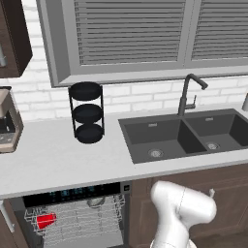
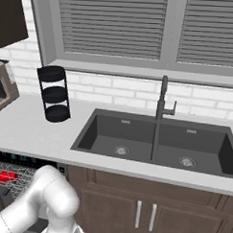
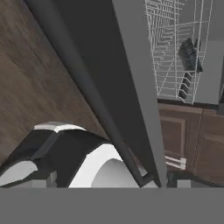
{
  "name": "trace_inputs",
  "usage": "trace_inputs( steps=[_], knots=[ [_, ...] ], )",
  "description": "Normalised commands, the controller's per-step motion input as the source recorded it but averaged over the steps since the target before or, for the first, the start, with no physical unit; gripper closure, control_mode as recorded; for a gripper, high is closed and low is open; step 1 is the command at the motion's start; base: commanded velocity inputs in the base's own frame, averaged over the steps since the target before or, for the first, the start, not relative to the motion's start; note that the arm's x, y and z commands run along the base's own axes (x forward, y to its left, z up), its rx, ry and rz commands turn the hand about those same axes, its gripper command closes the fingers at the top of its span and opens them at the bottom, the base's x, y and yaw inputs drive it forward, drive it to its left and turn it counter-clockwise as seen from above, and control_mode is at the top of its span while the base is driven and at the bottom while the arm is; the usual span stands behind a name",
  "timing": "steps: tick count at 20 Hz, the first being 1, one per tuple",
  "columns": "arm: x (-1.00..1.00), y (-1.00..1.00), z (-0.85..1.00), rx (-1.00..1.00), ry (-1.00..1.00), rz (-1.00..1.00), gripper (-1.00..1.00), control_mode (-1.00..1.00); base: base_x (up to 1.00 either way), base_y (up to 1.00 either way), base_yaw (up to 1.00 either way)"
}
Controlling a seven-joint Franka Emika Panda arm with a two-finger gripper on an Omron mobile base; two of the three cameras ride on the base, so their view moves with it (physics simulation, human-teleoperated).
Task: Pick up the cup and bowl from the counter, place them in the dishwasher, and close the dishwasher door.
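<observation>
The red cup (image 1: 46, 221) (image 2: 8, 176) lies on its side in the wire rack of the open dishwasher (image 1: 72, 193) (image 2: 20, 160), under the counter (image 1: 63, 160) (image 2: 26, 129). I cannot make out the bowl among the rack wires. In the hand view the dishwasher door (image 3: 109, 61) rises as a dark grey panel seen edge-on, its bar handle (image 3: 78, 83) running down towards my gripper (image 3: 111, 178). The gripper is open, its tips spread wide on either side of the handle's lower end. Whether they touch it I cannot tell. The wire rack (image 3: 175, 48) shows past the door's edge.
A black tiered rack (image 1: 86, 112) (image 2: 54, 93) stands on the counter left of the dark double sink (image 1: 186, 135) (image 2: 155, 141) and faucet (image 1: 186, 94) (image 2: 162, 99). A coffee machine (image 1: 7, 121) sits at far left. Brown cabinets (image 3: 192, 135) flank the dishwasher above a wood floor (image 3: 30, 87).
</observation>
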Motion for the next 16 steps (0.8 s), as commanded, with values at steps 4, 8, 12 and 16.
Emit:
trace_inputs(
  steps=[4, 8, 12, 16],
  knots=[
    [0.04, 0.13, -0.47, -0.25, -0.41, 0.18, -1.0, -1.0, 0.0, 0.0, 0.0],
    [0.1, 0.06, -0.53, -0.21, -0.35, 0.14, -1.0, -1.0, 0.0, 0.0, 0.0],
    [0.2, 0.0, -0.7, -0.2, -0.23, 0.1, -1.0, -1.0, 0.0, 0.0, 0.0],
    [0.17, -0.02, -0.87, -0.2, -0.17, 0.06, -1.0, -1.0, 0.0, 0.0, 0.0]
  ],
)
